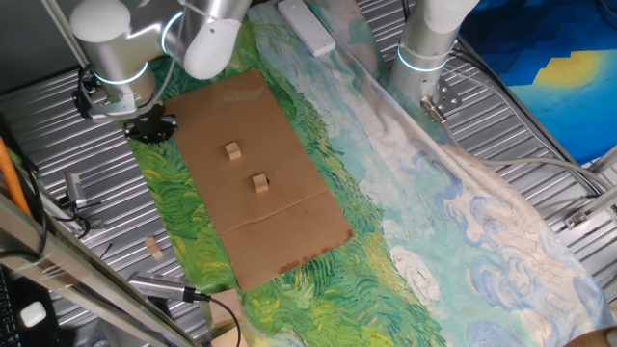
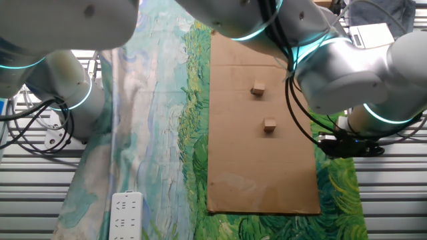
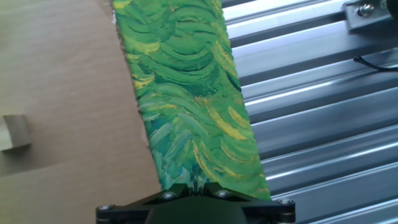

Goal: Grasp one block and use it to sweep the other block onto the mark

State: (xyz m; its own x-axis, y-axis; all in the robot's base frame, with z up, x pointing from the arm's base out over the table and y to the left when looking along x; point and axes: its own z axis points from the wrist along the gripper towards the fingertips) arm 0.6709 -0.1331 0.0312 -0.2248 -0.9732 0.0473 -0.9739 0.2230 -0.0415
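Observation:
Two small wooden blocks lie on a brown cardboard sheet (image 1: 289,226): one (image 1: 231,150) nearer my gripper, the other (image 1: 260,182) just beyond it. In the other fixed view they are the near block (image 2: 269,124) and the far block (image 2: 258,89). My black gripper (image 1: 149,125) hangs over the green cloth beside the cardboard's edge, apart from both blocks, and also shows in the other fixed view (image 2: 350,143). In the hand view its fingertips (image 3: 198,185) are closed together and empty, and one block (image 3: 15,132) sits at the far left. I see a black dot mark partly under the block farther from my gripper.
A painted cloth (image 1: 415,193) covers the ribbed metal table (image 3: 323,124). A second arm's base (image 1: 424,48) stands at the back. A white power strip (image 1: 307,26) lies on the cloth. A loose wooden piece (image 1: 153,248) lies off the cloth.

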